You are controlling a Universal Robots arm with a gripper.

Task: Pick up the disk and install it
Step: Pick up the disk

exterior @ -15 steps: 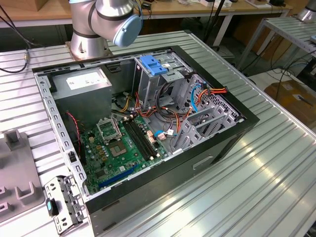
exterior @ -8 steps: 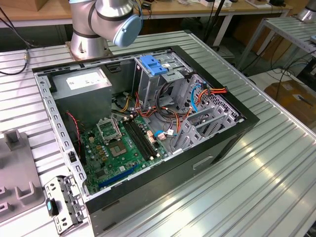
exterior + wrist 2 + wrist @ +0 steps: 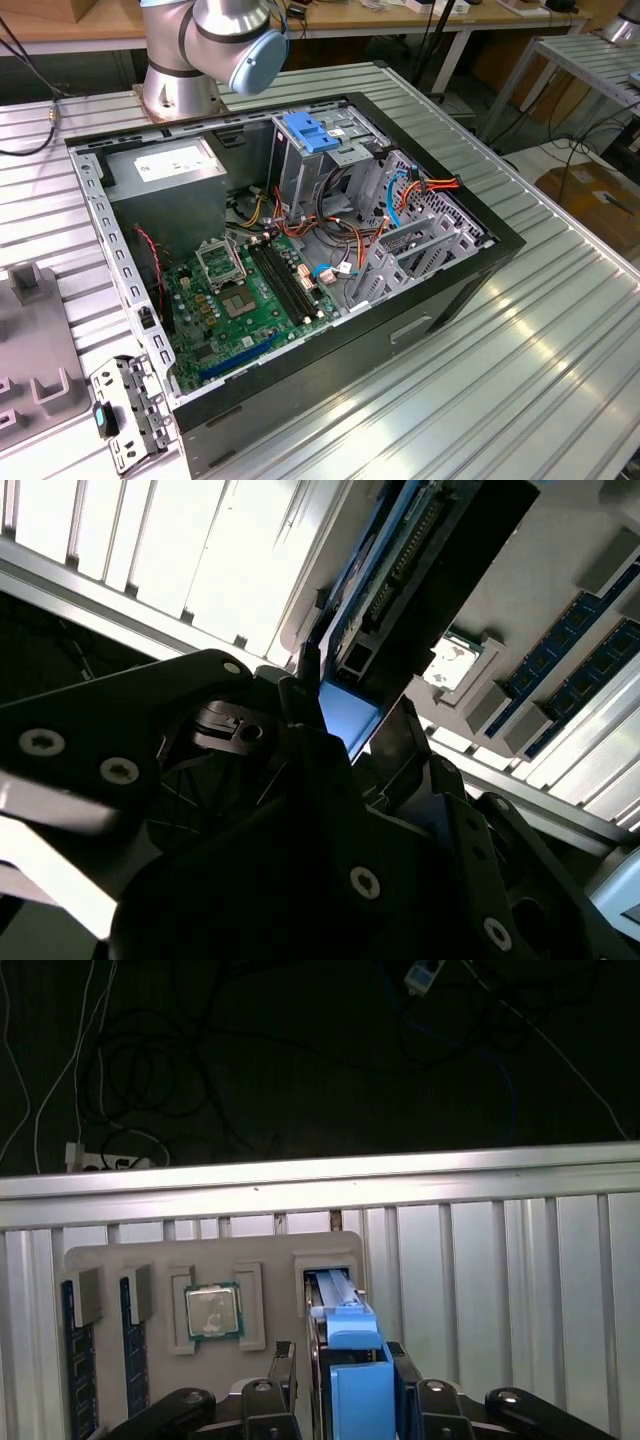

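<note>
The claw [image 3: 342,1362] straddles the disk's blue frame. Beyond the claw's tips, the disk stands on edge in a slot of the grey tray [image 3: 160,1260].

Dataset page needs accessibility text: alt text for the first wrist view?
The gripper straddles the disk, which stands on edge in a slot of a grey parts tray on a ribbed metal table. A processor chip sits in the neighbouring pocket.

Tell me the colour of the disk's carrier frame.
Bright blue; the disk shows it best in the first wrist view.
</note>
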